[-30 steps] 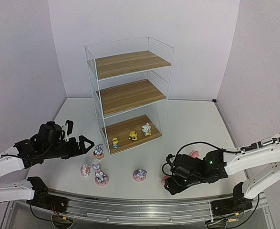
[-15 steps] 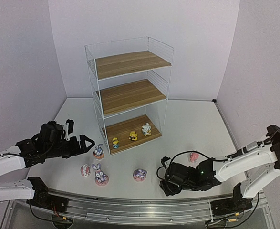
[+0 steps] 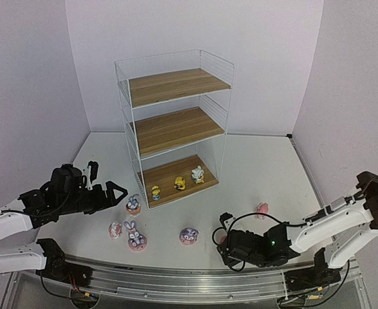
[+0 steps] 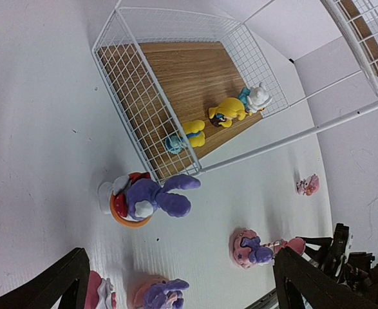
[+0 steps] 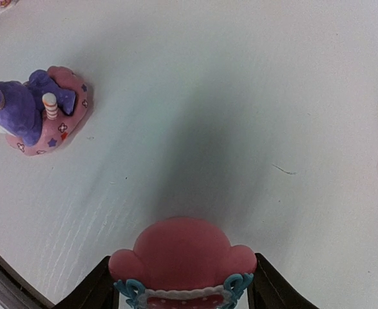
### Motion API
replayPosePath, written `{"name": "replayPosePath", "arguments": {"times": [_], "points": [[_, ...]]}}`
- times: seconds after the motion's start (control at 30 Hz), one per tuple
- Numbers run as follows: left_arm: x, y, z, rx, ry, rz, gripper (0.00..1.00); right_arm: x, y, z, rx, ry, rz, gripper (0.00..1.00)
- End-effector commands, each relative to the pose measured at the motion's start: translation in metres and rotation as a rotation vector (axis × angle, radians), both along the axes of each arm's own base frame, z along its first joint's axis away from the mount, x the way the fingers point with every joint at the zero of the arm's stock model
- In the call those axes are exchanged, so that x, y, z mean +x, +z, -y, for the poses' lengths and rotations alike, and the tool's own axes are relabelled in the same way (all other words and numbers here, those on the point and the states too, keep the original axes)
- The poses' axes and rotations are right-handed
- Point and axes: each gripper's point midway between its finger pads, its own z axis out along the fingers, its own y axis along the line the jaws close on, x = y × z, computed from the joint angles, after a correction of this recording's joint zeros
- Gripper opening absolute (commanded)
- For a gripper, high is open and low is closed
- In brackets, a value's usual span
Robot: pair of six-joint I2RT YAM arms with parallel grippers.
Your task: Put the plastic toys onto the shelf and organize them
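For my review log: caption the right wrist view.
Right gripper straddles a pink toy on the table; a purple bunny toy sits farther left.

Three toys (image 3: 180,183) (tiny ones) stand on the shelf's (image 3: 176,129) bottom board (image 3: 164,172).

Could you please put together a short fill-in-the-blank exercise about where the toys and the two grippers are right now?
1. The shelf carries toys only on its ____ board.
2. On that board stand ____ small toys.
3. The toy between the fingers of the right gripper is ____ in colour.
4. The left gripper holds nothing, and its fingers stand wide ____.

Missing words: bottom; three; pink; open.
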Motion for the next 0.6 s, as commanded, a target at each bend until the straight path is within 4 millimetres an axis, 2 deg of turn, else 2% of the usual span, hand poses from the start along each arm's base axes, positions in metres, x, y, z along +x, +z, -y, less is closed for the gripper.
{"name": "replayPosePath", "arguments": {"times": [0.0,0.3,0.43,0.57], "points": [[0.001,0.005,0.004,-0.031,-0.009,0.015,1.00,0.006,0.009,-0.006,0.035,-0.028,0.056,0.60],[0.000,0.010,0.000,-0.022,0.002,0.027,1.00,0.014,0.007,-0.010,0.031,-0.065,0.092,0.61],[0.000,0.011,0.000,-0.022,0.000,0.026,1.00,0.018,0.010,-0.011,0.032,-0.079,0.119,0.58],[0.000,0.012,0.002,-0.028,-0.008,0.024,1.00,0.019,0.019,-0.016,0.046,-0.062,0.129,0.50]]}}
